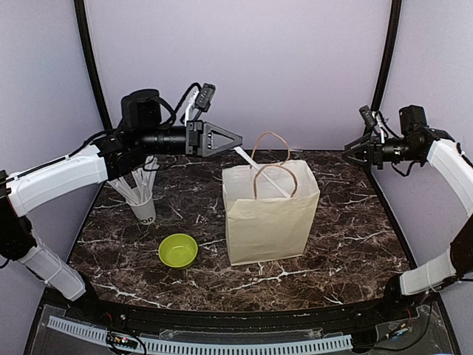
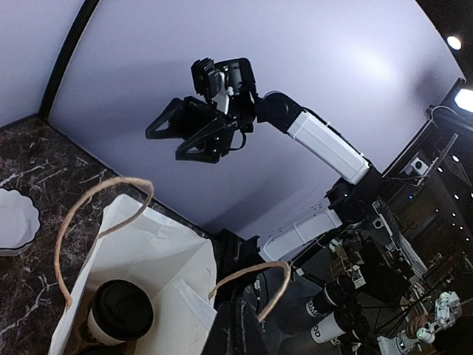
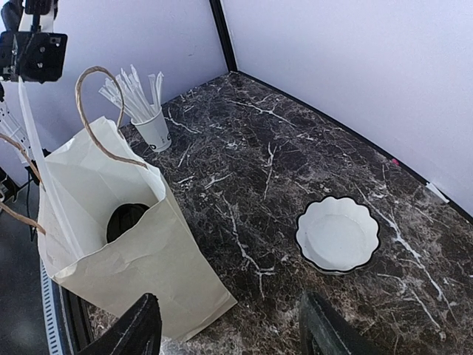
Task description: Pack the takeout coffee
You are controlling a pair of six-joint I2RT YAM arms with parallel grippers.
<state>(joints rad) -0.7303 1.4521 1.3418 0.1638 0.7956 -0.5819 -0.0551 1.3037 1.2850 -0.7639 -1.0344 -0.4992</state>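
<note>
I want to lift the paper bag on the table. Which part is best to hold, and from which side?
Probably the two loop handles, from straight above. They stand upright over the open mouth of the paper bag, so fingers can close across both. The thin walls would likely crumple, and a lidded cup stands inside, so lift vertically.
</note>
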